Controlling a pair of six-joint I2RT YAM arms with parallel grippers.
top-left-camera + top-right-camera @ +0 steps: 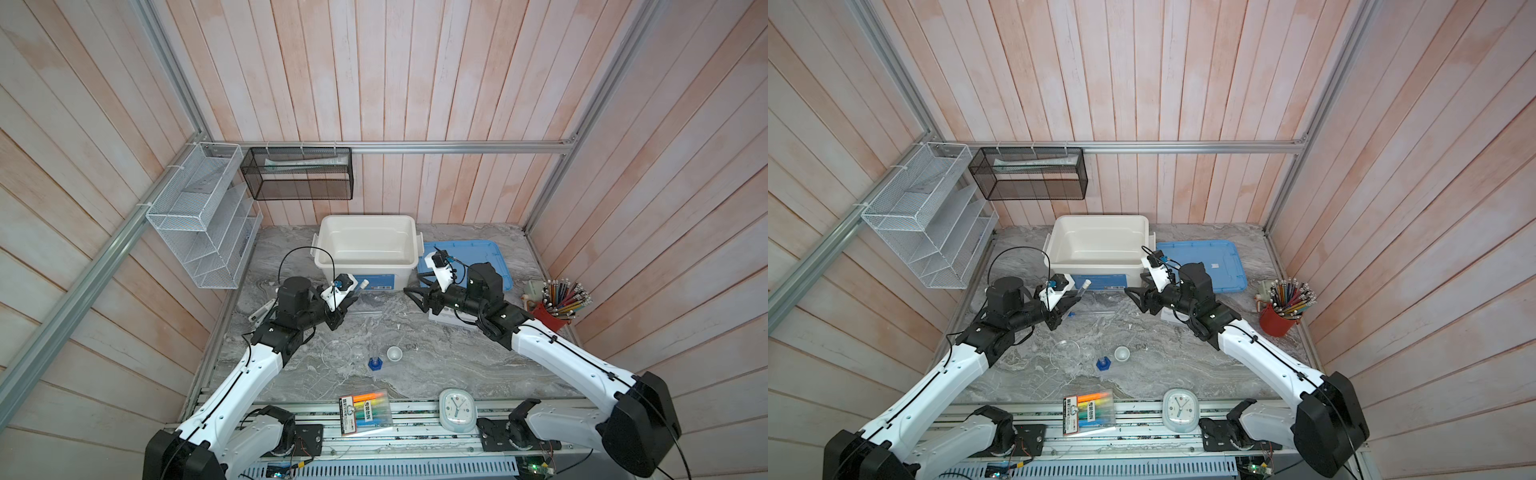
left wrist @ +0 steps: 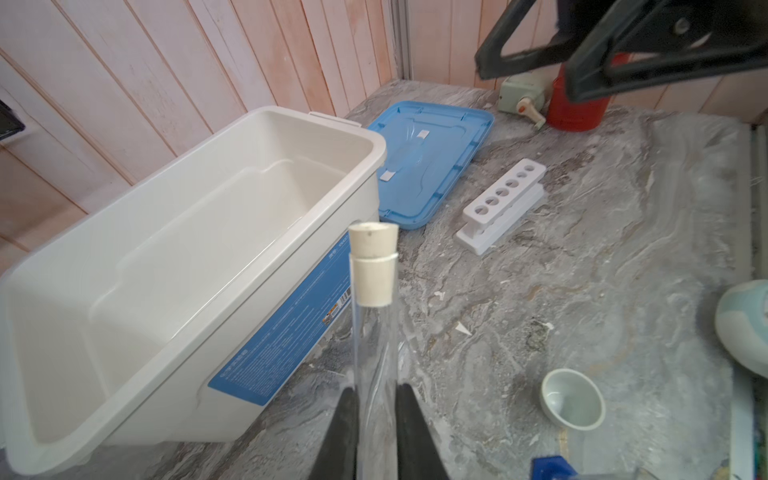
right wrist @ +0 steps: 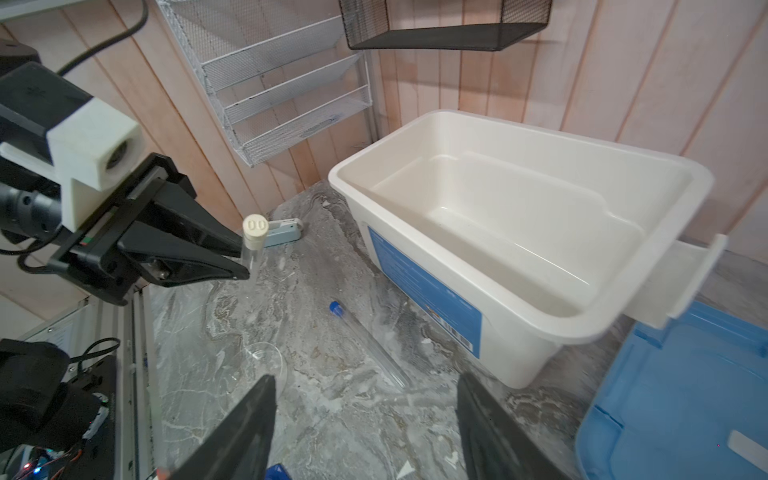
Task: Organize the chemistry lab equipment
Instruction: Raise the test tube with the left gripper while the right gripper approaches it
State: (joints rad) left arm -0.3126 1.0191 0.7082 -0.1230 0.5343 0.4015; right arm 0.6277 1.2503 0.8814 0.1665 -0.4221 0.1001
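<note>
The left fingers point(image 2: 343, 436) are gripping the white-capped tube point(image 2: 374, 266) before the near edge of the white bin point(image 2: 365, 137). The right fingers point(image 3: 245, 428) are hovering open — over bare worktop point(image 3: 332, 407), near the blue-capped tube point(image 3: 368, 345).

Both top views hang high above the front edge of the marble table point(image 1: 436, 365), looking steeply down and towards the back wall point(image 1: 415, 83), far enough off to take in the whole tabletop. The left wrist camera rides above bin height, white-capped tube point(image 2: 372, 266) close before its lens, facing over the white bin point(image 2: 124, 270) to the blue lid point(image 2: 432, 166) and six-hole rack point(image 2: 503, 203). The right wrist camera, seemingly aimed the opposite way, shares that bin and looks on to the wire shelf point(image 3: 286, 79).
</note>
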